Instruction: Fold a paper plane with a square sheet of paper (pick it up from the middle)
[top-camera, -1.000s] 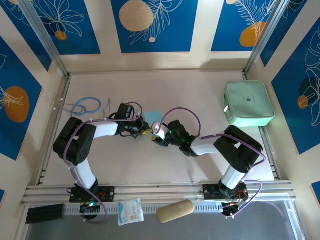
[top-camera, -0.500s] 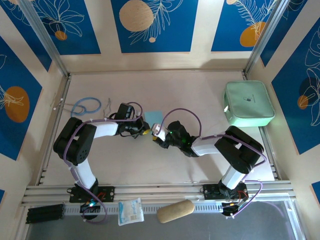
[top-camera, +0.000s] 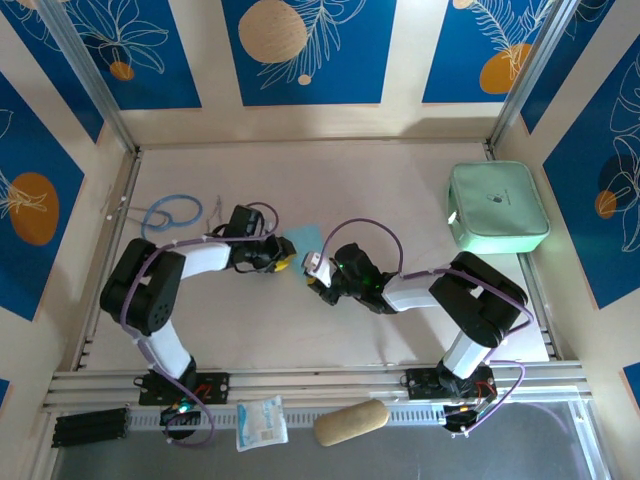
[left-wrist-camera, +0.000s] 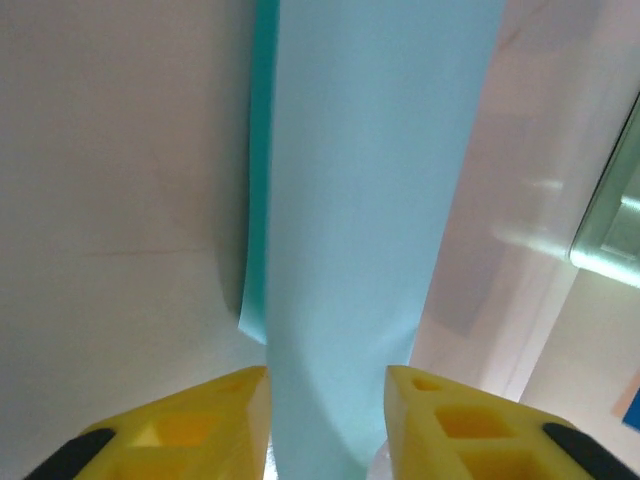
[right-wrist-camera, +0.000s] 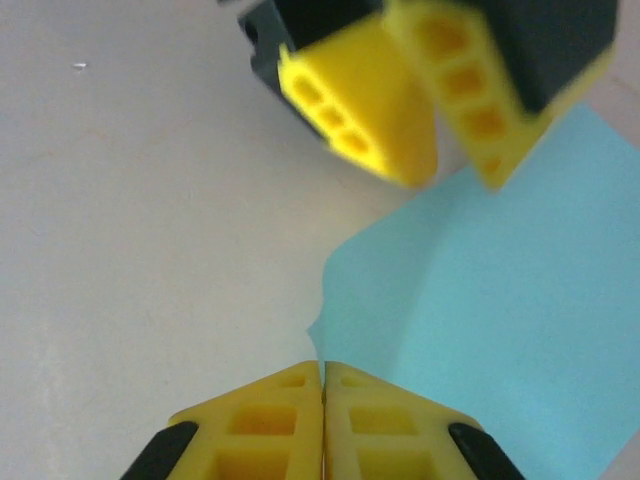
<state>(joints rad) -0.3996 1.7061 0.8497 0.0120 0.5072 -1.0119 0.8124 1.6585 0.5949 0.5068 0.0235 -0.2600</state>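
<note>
The light-blue square sheet of paper (top-camera: 306, 236) lies mid-table between my two grippers. In the left wrist view the sheet (left-wrist-camera: 370, 200) runs as a curved strip between my left gripper's (left-wrist-camera: 327, 372) yellow fingers, which stand apart; a darker layer shows under its left edge. My left gripper (top-camera: 288, 259) sits at the sheet's near left side. My right gripper (top-camera: 311, 266) meets it from the right. In the right wrist view my right gripper (right-wrist-camera: 323, 365) is shut, its pads pinching the sheet's (right-wrist-camera: 500, 300) near corner edge. The left gripper's fingers (right-wrist-camera: 370, 110) are blurred just beyond.
A mint-green zip case (top-camera: 497, 207) rests at the far right. A blue cable loop (top-camera: 172, 212) lies at the far left. On the near rail sit a white snack packet (top-camera: 262, 422) and a tan roll (top-camera: 350, 422). Walls enclose the table.
My right gripper has closed onto the sheet's edge. My left gripper's fingers have come apart, and the left arm has shifted slightly left.
</note>
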